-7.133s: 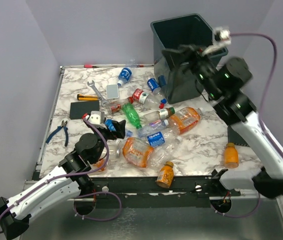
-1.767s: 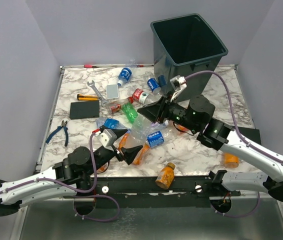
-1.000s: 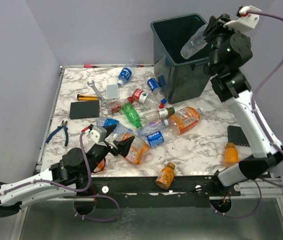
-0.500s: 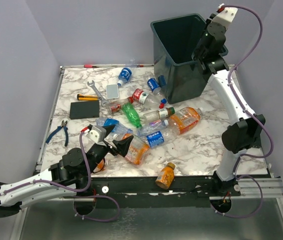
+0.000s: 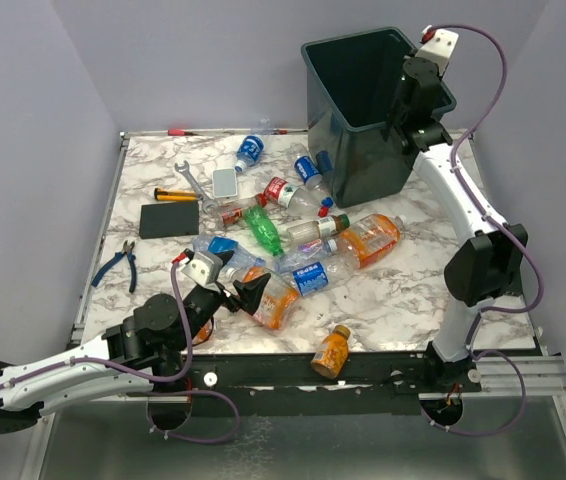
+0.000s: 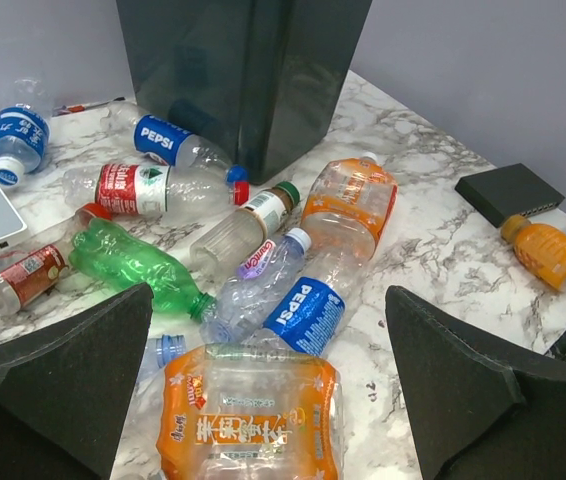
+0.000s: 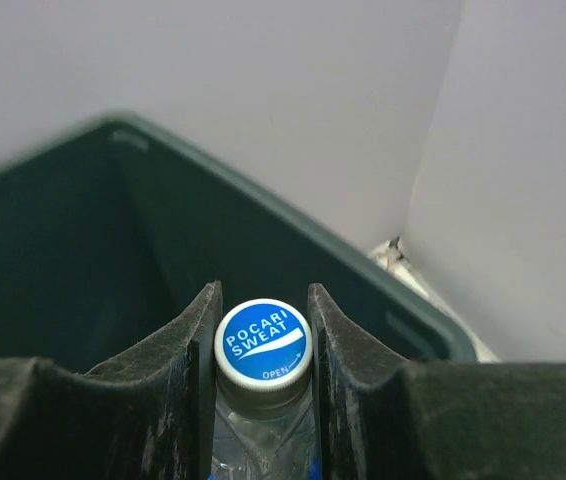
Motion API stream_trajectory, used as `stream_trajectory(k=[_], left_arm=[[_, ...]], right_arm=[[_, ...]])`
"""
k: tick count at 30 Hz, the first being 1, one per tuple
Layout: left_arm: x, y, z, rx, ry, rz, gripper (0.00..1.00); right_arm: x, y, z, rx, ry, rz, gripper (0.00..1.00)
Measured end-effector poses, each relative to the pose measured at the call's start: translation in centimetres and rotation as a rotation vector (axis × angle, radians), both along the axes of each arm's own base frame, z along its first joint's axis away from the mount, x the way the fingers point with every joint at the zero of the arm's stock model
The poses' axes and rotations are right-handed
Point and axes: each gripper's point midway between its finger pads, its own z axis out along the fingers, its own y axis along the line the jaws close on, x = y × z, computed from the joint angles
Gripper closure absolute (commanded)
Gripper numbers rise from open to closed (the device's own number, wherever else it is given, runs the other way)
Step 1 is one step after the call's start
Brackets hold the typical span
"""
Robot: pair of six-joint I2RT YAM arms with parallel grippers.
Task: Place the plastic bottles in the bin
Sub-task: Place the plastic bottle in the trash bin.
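Right wrist view: right pincer (image 7: 261, 297) clamped on Pocari Sweat bottle (image 7: 262, 345) at the neck, bin (image 7: 83, 230) mouth below it, likely poised for release; left pincer (image 6: 266, 300) stood spread wide, flattened orange bottle (image 6: 248, 420) just beneath.

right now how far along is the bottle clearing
Early. Done: cannot tell, since the floor of the bin is out of sight. In hand: the right gripper is shut on a clear blue-capped bottle, held over the bin's opening; the left gripper hangs open above a large orange bottle. Left: nearly everything, the central pile plus the front-edge orange bottle and the right-side orange bottle.
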Motion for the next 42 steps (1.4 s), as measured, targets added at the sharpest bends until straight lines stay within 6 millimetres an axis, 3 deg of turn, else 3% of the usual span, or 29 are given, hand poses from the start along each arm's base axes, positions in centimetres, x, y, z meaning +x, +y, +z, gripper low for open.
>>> stream_trajectory(k=[4, 6, 9, 13, 18, 22, 26, 29, 31, 33, 39, 42], left_arm=[[0.0, 0.0, -0.1, 0.003, 0.001, 0.000, 0.01], [0.0, 0.0, -0.1, 0.003, 0.001, 0.000, 0.01], [0.0, 0.0, -0.1, 0.005, 0.002, -0.001, 0.01], [0.0, -0.2, -0.4, 0.015, 0.005, 0.000, 0.01], [0.1, -0.3, -0.7, 0.028, 0.009, 0.000, 0.01], [0.2, -0.4, -1.0, 0.042, 0.014, 0.003, 0.01], [0.6, -0.5, -1.6, 0.068, 0.024, 0.027, 0.01], [0.9, -0.3, -2.1, 0.090, 0.033, 0.054, 0.01], [1.2, -0.1, -2.5, 0.105, 0.038, 0.074, 0.01], [1.5, 0.1, -2.8, 0.119, 0.043, 0.099, 0.01], [2.2, 1.0, -3.4, 0.136, 0.059, 0.180, 0.01], [2.3, 1.4, -3.2, 0.115, 0.065, 0.202, 0.01]], right_arm=[[0.4, -0.1, -4.1, 0.010, 0.097, 0.019, 0.44], [0.5, 0.0, -5.0, 0.017, 0.116, 0.032, 0.29], [0.1, 0.4, -4.5, 0.046, 0.108, 0.060, 0.21], [-0.3, 0.9, -3.1, 0.088, 0.086, 0.094, 0.17], [-1.8, 2.0, 1.5, 0.181, -0.011, 0.185, 0.12], [-5.9, 3.8, 7.0, 0.290, -0.135, 0.362, 0.11], [-13.5, 6.8, 11.8, 0.372, -0.281, 0.668, 0.11], [-19.9, 9.5, 12.6, 0.406, -0.345, 0.915, 0.11], [-22.7, 10.8, 10.6, 0.430, -0.323, 1.030, 0.10], [-25.0, 12.0, 7.4, 0.460, -0.269, 1.118, 0.09], [-28.3, 13.1, -7.2, 0.591, 0.028, 1.166, 0.09], [-29.8, 12.9, -12.4, 0.654, 0.153, 1.139, 0.09]])
